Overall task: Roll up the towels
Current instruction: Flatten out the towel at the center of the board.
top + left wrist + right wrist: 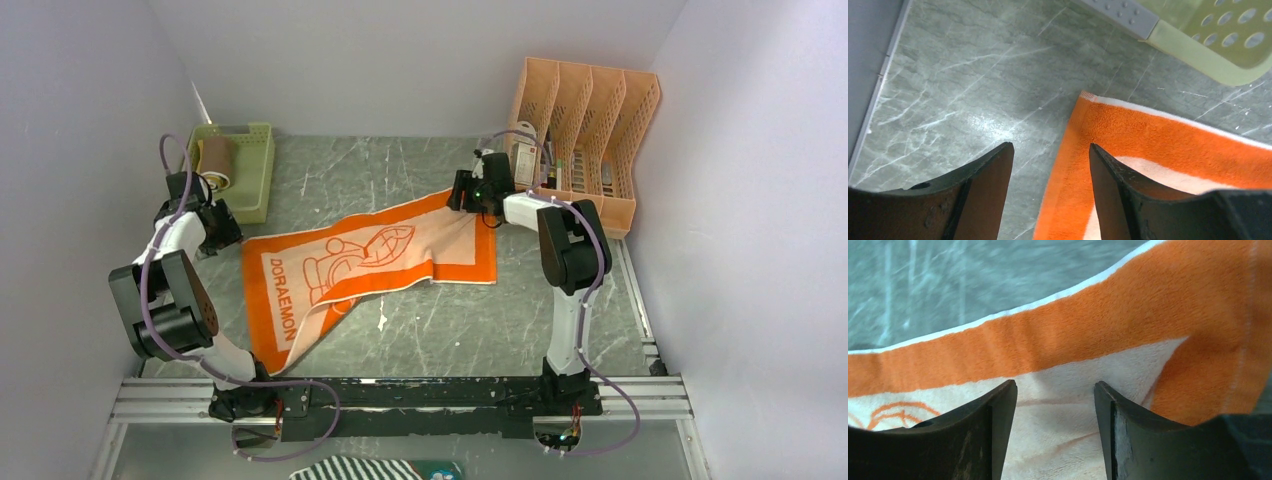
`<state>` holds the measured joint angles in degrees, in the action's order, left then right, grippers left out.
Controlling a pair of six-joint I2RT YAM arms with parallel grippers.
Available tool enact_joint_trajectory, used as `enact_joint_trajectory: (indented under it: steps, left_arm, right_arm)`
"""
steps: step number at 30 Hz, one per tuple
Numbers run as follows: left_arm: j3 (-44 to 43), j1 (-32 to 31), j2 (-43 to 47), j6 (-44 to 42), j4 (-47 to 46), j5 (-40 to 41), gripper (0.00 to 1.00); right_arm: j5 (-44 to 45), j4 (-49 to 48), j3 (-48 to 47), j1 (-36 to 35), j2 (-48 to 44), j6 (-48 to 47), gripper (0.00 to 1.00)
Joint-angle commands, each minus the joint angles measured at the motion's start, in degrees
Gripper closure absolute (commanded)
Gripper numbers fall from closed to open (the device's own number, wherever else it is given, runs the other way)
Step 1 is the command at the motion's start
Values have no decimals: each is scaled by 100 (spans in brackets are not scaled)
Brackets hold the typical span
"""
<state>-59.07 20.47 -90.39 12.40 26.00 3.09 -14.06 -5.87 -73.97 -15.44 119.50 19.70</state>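
The large orange-bordered towel [370, 262] with DORAEMON lettering lies spread and partly folded over on the grey marble table. Its near-left end reaches toward the front. A smaller tan towel [216, 160] sits rolled in the pale green basket [258, 172]. My left gripper [222, 232] is open at the big towel's far-left corner. In the left wrist view the orange edge [1158, 135] runs under the gap between the fingers of the left gripper [1050, 155]. My right gripper [462, 192] is open over the far-right corner. The right wrist view has the right gripper [1055, 390] above the peach centre [1048, 335].
An orange slotted file rack [590, 130] stands at the back right, close behind the right arm. The green basket's corner [1218, 40] lies just beyond the left gripper. White walls close in on three sides. A striped cloth [350, 468] lies below the arm bases.
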Motion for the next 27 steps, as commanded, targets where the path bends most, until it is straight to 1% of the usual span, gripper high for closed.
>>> enact_joint_trajectory:
  steps: [1, 5, 6, 11, 18, 27]
  left_arm:
    - [80, 39, -252, -83, -33, -486, 33]
    - [45, -19, -632, -149, -33, -1041, 39]
    - [45, -61, -704, -166, -27, -1073, 41]
    - [21, -228, -981, -164, -70, -918, 42]
    - [-185, -235, -1197, -57, -389, -953, 43]
    - [-558, -233, -1517, -16, -412, -1025, 46]
  right_arm:
    - [1445, 1063, -46, 274, -44, -153, 39]
    - [1245, 1008, -58, 287, -103, -92, 39]
    - [1195, 989, -44, 288, -95, -78, 39]
    - [943, 851, 69, 292, -151, -35, 39]
    - [621, 714, 119, 284, -258, 4, 40]
    - [431, 683, 138, 279, -278, 3, 40]
